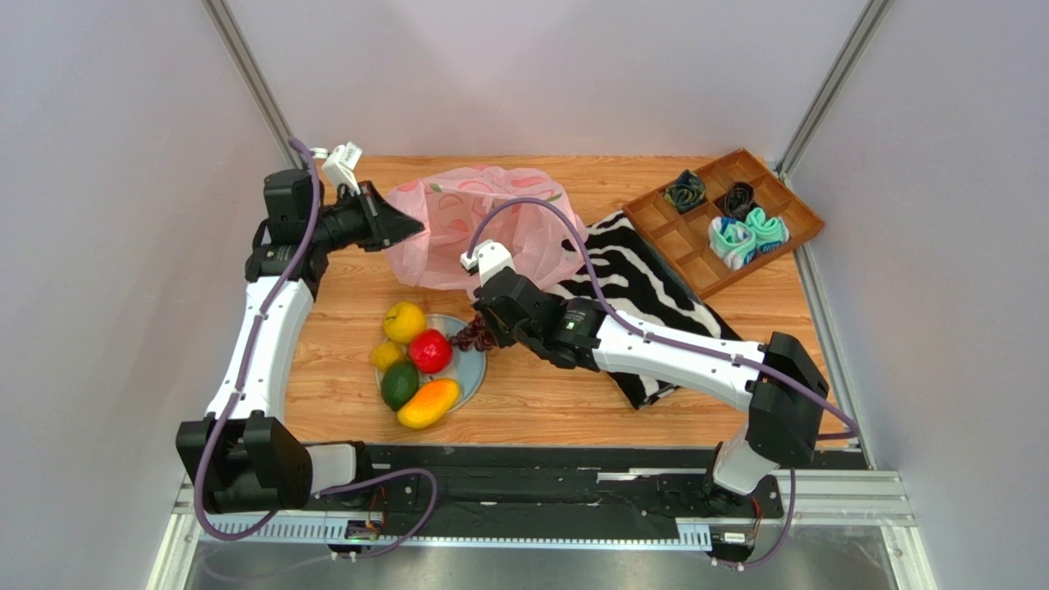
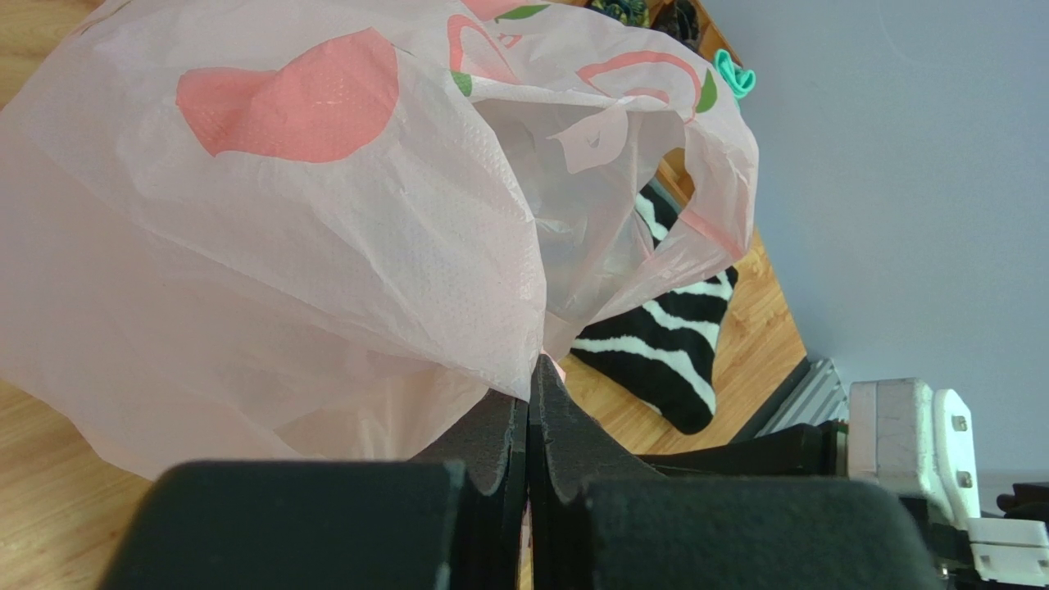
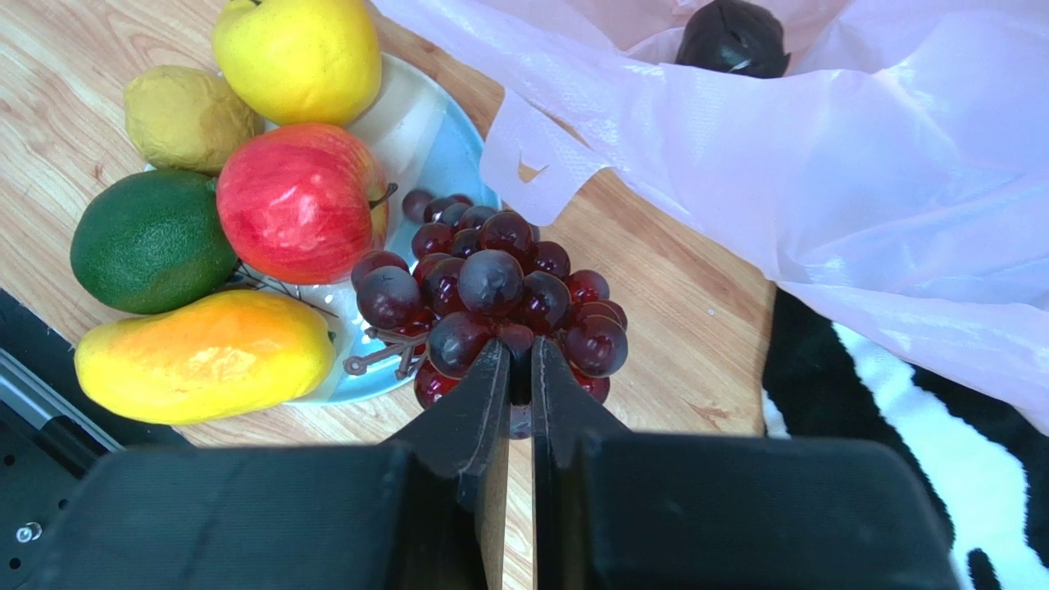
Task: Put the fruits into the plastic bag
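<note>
Fingers (image 3: 474,418) of R gripper (image 3: 520,359) clamp grape bunch (image 3: 493,289); plastic bag (image 1: 480,221) at 12 o'clock in top view, L gripper (image 2: 530,387) pinching its rim.

A pale blue plate (image 3: 437,135) lies on the wooden table (image 1: 542,393), its edge just beside the tips of the right gripper (image 3: 517,357). A zebra-striped cloth (image 1: 647,277) spreads just to that gripper's right. Right against the cloth, farther right, a compartmented wooden tray (image 1: 659,228) holds a dark teal roll (image 1: 685,191), a black roll (image 1: 736,197) and two pale teal-and-white rolls (image 1: 729,240).
</note>
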Controlling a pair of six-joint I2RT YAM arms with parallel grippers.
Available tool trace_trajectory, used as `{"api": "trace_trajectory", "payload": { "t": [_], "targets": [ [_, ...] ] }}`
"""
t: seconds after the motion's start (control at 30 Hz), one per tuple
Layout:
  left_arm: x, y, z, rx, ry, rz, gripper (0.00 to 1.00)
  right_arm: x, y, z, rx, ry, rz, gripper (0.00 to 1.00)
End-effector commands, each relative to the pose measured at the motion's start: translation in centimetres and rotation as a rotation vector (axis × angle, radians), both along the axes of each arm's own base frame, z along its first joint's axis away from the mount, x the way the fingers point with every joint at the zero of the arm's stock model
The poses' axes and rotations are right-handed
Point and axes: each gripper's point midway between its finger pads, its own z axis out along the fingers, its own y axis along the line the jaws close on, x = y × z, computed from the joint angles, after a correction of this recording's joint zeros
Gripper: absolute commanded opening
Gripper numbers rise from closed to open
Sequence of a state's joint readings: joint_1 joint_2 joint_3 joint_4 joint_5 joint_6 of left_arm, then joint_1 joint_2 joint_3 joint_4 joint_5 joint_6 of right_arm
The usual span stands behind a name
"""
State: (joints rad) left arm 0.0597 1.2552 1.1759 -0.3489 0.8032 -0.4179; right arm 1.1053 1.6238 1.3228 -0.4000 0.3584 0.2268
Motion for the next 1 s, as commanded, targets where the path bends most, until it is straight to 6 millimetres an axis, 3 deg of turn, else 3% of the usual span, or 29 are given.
{"api": "trace_trajectory", "payload": {
  "t": [0.0, 0.23, 0.33, 0.6, 0.73, 0.8, 0.9, 0.97],
  "targets": [
    [0.2, 0.0, 1.7, 0.008, -0.059, -0.014, 0.00, 0.7, -0.6, 4.1, 0.087, -0.096, -0.037, 0.00],
    [0.2, 0.0, 1.6, 0.007, -0.056, -0.016, 0.00, 0.6, -1.4, 5.9, 0.135, -0.135, -0.052, 0.00],
    [0.2, -0.1, 1.6, 0.008, -0.055, -0.018, 0.00, 0.5, -1.8, 7.9, 0.179, -0.159, -0.057, 0.00],
    [0.3, -0.1, 1.5, 0.007, -0.051, -0.017, 0.00, -0.1, -3.1, 15.3, 0.377, -0.274, -0.036, 0.00],
    [0.3, -0.1, 1.5, 0.004, -0.049, -0.018, 0.00, -0.9, -4.2, 22.0, 0.514, -0.359, 0.008, 0.00],
    [0.3, 0.0, 1.5, 0.004, -0.051, -0.018, 0.00, -0.5, -4.6, 24.0, 0.531, -0.434, 0.011, 0.00],
    [0.2, -0.1, 1.6, 0.004, -0.052, -0.019, 0.00, 1.1, -4.9, 25.2, 0.507, -0.499, -0.017, 0.00],
    [0.2, -0.1, 1.6, 0.004, -0.052, -0.018, 0.00, 1.9, -4.1, 25.6, 0.502, -0.491, -0.005, 0.00]
  ]
}}
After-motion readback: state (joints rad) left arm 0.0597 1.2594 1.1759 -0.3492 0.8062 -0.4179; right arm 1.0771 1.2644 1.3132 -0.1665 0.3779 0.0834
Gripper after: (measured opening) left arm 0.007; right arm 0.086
